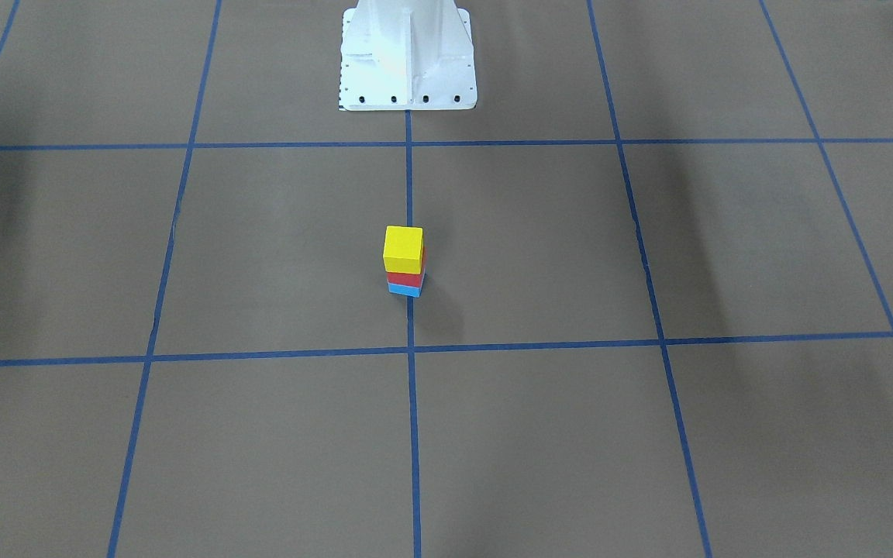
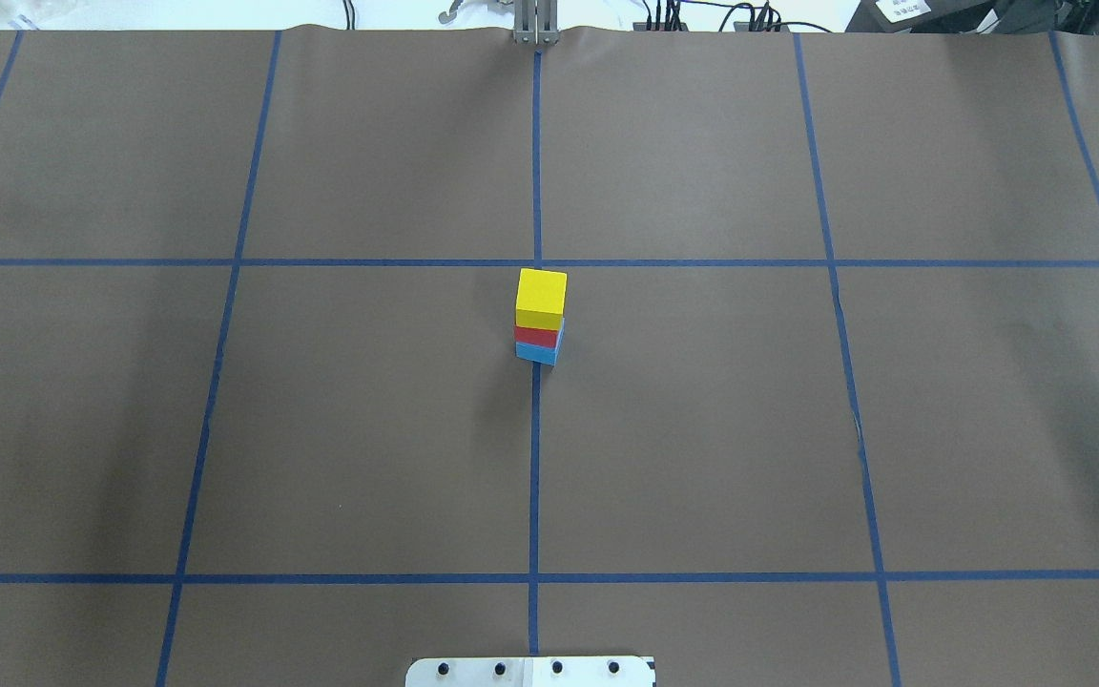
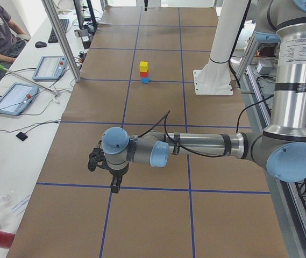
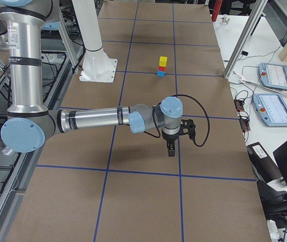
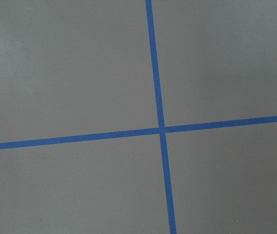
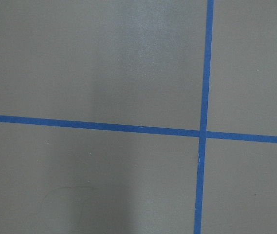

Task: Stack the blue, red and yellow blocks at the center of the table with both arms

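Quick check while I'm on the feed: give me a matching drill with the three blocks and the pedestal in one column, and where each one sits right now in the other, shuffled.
Column one:
1. yellow block
2. red block
3. blue block
4. white pedestal

Column two:
a. directly on the table, under two cubes
b. uppermost, nothing on it
c. standing alone at the robot's end, apart from the cubes
d. sandwiched between two cubes

Pairs: 1-b, 2-d, 3-a, 4-c
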`<action>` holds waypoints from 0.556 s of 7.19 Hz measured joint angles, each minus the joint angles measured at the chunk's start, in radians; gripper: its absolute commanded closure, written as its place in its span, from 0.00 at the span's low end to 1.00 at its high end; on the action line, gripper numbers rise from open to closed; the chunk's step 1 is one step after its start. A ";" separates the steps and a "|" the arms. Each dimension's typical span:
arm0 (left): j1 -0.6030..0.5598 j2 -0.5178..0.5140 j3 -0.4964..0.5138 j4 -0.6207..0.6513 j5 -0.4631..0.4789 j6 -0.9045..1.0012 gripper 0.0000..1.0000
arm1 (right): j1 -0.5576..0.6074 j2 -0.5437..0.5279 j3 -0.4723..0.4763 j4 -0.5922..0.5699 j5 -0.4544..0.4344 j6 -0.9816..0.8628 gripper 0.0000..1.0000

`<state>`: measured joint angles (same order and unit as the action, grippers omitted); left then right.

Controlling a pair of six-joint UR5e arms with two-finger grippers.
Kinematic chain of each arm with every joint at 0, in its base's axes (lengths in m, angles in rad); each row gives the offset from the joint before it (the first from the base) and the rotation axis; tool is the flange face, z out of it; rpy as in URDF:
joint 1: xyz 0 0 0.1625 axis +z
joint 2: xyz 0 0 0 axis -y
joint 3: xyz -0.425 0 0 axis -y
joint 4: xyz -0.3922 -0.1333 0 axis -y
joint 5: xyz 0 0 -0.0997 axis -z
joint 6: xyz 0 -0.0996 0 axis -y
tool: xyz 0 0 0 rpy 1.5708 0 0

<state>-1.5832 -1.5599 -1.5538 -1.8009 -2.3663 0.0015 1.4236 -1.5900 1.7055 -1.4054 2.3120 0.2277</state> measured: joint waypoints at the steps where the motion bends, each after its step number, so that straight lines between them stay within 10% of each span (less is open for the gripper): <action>1: 0.000 0.002 -0.003 -0.008 0.000 -0.003 0.00 | 0.000 -0.001 0.000 0.001 0.000 0.000 0.00; 4: 0.001 0.001 -0.022 -0.011 -0.001 -0.006 0.00 | 0.000 -0.002 -0.009 0.006 -0.001 0.001 0.00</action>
<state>-1.5821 -1.5590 -1.5754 -1.8121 -2.3669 -0.0048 1.4235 -1.5922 1.6970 -1.3992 2.3114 0.2283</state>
